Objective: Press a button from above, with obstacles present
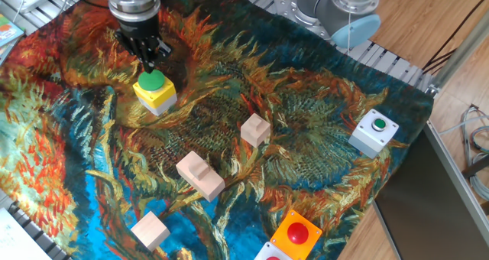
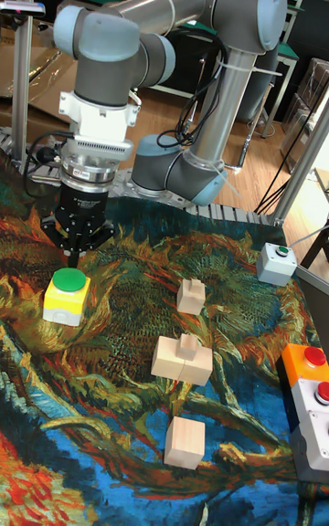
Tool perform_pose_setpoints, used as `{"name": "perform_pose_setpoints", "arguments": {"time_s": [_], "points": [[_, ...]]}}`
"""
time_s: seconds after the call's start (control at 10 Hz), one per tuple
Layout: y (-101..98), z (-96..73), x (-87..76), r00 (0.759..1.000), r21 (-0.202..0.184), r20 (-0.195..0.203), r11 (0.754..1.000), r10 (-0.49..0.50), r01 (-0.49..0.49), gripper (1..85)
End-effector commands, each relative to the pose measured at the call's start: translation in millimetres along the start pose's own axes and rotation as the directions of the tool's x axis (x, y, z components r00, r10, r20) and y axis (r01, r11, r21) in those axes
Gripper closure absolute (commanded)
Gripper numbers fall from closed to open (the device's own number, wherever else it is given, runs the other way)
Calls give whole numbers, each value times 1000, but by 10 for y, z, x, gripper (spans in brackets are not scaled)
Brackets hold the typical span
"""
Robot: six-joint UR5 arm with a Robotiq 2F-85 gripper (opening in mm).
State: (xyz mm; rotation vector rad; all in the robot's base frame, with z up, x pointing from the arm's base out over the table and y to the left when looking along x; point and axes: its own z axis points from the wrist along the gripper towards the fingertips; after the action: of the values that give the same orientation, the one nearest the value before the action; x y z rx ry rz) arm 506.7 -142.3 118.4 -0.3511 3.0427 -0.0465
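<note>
The button [image 1: 153, 81] is a round green cap on a yellow housing at the back left of the painted cloth, also visible in the tall view [image 2: 68, 283]. My gripper [image 1: 150, 60] hangs just above it with a small gap, its fingertips closed together in a point [image 2: 73, 258], holding nothing. Three pale wooden obstacles lie to the right and nearer the front: a small cube [image 1: 255, 129], a larger ridged block [image 1: 200, 175] and a cube by the front edge [image 1: 150, 230].
A green button on a grey-white box [image 1: 374, 132] sits at the cloth's right edge. A red button on an orange box [image 1: 296, 235] stands at the front right, with another red button [image 2: 318, 391] beside it. The arm's base [image 1: 336, 8] is behind the table.
</note>
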Motion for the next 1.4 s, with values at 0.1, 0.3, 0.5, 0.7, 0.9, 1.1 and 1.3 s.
{"name": "perform_pose_setpoints", "arguments": {"time_s": [0.1,0.3,0.5,0.7,0.9,1.1,1.3], "points": [[-80,-96,-45,999,14,19,999,-37,37,777],[-75,-97,-96,999,12,39,1000,-13,12,777],[173,-78,-210,999,-3,36,1000,14,-13,770],[704,-33,-457,998,-30,49,999,46,-45,770],[701,-96,-461,1000,45,13,999,-18,17,777],[382,-131,-361,983,160,-54,970,-176,183,793],[549,-107,-443,978,103,-15,973,-207,207,783]]}}
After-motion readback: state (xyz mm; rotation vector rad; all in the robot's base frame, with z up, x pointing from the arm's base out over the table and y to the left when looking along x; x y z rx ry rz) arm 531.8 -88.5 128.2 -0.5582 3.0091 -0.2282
